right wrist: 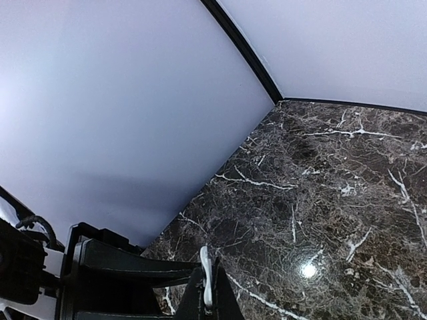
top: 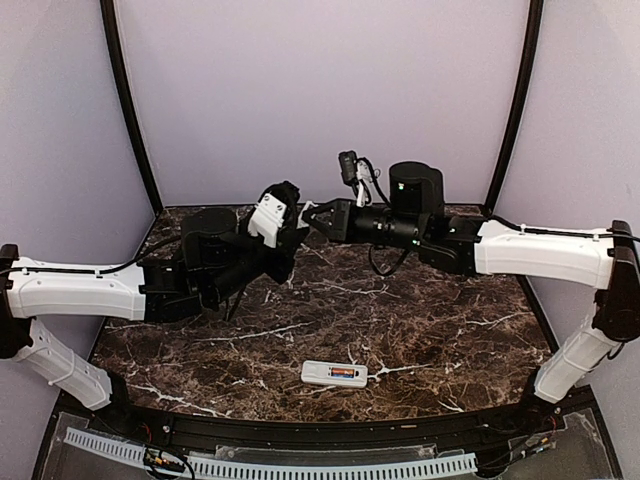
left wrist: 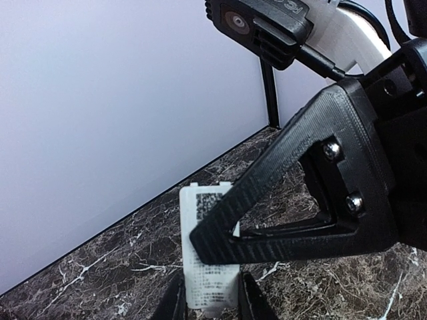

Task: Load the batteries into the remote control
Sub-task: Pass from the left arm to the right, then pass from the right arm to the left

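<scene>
So: dark marble table [top: 450,330], lilac walls [top: 300,90], remote control [top: 334,374] at 6 o'clock. Up at 12, left gripper [left wrist: 212,300] and right gripper [right wrist: 208,293] both pinch the white cover [left wrist: 209,247], nearly closed.

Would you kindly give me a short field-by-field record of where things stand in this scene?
remote control: on the marble table near the front edge, back up
batteries: blue and orange-red, both in the remote control's recess
cover: in the air, between both hands
left hand: shut on the cover
right hand: shut on the cover's edge
</scene>
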`<control>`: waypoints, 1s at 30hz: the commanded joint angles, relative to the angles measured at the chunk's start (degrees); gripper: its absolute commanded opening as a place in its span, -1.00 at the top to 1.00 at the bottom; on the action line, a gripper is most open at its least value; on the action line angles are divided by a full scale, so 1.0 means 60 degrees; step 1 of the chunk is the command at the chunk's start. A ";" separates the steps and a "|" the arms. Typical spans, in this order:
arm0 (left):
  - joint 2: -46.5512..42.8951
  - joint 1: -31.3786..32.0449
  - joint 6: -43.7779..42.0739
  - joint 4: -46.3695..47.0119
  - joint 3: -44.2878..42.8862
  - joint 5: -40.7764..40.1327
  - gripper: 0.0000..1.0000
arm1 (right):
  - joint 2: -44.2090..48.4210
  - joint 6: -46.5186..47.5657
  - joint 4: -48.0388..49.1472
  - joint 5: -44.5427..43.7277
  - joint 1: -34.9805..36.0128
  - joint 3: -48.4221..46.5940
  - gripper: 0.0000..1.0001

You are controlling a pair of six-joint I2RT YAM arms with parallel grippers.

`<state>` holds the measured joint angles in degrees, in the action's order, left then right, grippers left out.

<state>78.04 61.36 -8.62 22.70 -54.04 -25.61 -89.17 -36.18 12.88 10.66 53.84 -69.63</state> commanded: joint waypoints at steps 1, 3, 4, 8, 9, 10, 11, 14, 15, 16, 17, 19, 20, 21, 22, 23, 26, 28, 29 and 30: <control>-0.0217 0.0041 0.0093 0.0014 0.0136 0.0250 0.75 | 0.0170 0.0772 0.0015 0.0912 0.0004 -0.0316 1.00; -0.0497 0.0030 0.0302 -0.0765 0.0067 0.1288 0.33 | 0.0386 0.1787 -0.0858 0.1976 -0.0083 -0.0634 1.00; -0.0592 0.0028 0.0443 -0.1472 0.0018 0.2369 0.01 | 0.0481 0.2514 -0.1613 0.2547 -0.0119 -0.0899 1.00; -0.1058 0.0027 0.1128 -0.3315 -0.0341 0.5581 -0.37 | 0.0747 0.5717 -0.5599 0.4823 -0.0105 -0.2172 1.00; -0.1209 0.0034 0.1488 -0.3443 -0.0354 0.6134 -0.38 | 0.0742 0.6175 -0.6507 0.5075 -0.0080 -0.2448 1.00; -0.1285 0.0029 0.1646 -0.3422 -0.0332 0.6343 -0.38 | 0.0720 0.6541 -0.7253 0.5116 -0.0038 -0.2704 1.00; -0.1463 0.0028 0.1790 -0.3305 -0.0267 0.6629 -0.35 | 0.0681 0.6770 -0.7878 0.5099 0.0005 -0.2888 1.00; -0.1878 0.0027 0.2179 -0.3058 -0.0130 0.6817 -0.28 | 0.0624 0.7159 -0.8902 0.5333 0.0122 -0.3147 1.00; -0.1927 0.0027 0.2205 -0.3023 -0.0117 0.6963 -0.23 | 0.0636 0.7234 -0.9034 0.5355 0.0177 -0.3205 1.00; -0.1975 0.0027 0.2209 -0.3015 -0.0133 0.7044 -0.20 | 0.0641 0.7300 -0.9126 0.5323 0.0254 -0.3238 1.00; -0.1976 0.0027 0.2220 -0.3023 -0.0155 0.7243 -0.12 | 0.0638 0.7334 -0.9154 0.5302 0.0322 -0.3268 1.00; -0.1865 0.0027 0.2287 -0.3089 -0.0244 0.7511 0.03 | 0.0641 0.7341 -0.9079 0.5281 0.0446 -0.3327 1.00; -0.1751 0.0027 0.2316 -0.3107 -0.0301 0.7603 0.10 | 0.0645 0.7335 -0.9053 0.5209 0.0507 -0.3367 1.00; -0.1695 0.0027 0.2375 -0.3127 -0.0334 0.7789 0.22 | 0.0647 0.7335 -0.9027 0.5090 0.0565 -0.3407 1.00; -0.1617 0.0027 0.2411 -0.3111 -0.0352 0.7882 0.28 | 0.0662 0.7334 -0.8984 0.5057 0.0592 -0.3423 1.00; -0.1599 0.0027 0.2453 -0.3007 -0.0346 0.8027 0.39 | 0.0688 0.7323 -0.8920 0.5058 0.0595 -0.3414 1.00; -0.1575 0.0027 0.2490 -0.2839 -0.0311 0.8135 0.57 | 0.0697 0.7282 -0.8828 0.5038 0.0652 -0.3431 1.00; -0.1560 0.0027 0.2512 -0.2750 -0.0310 0.8186 0.62 | 0.0690 0.7276 -0.8834 0.4969 0.0687 -0.3460 1.00; -0.1528 0.0027 0.2548 -0.2710 -0.0302 0.8204 0.64 | 0.0696 0.7268 -0.8796 0.4950 0.0704 -0.3455 1.00; -0.1503 0.0027 0.2583 -0.2632 -0.0291 0.8266 0.67 | 0.0696 0.7255 -0.8767 0.4935 0.0708 -0.3462 1.00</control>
<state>68.79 61.52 5.65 5.56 -55.02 21.76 -85.25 6.87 -40.29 40.32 57.19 -88.42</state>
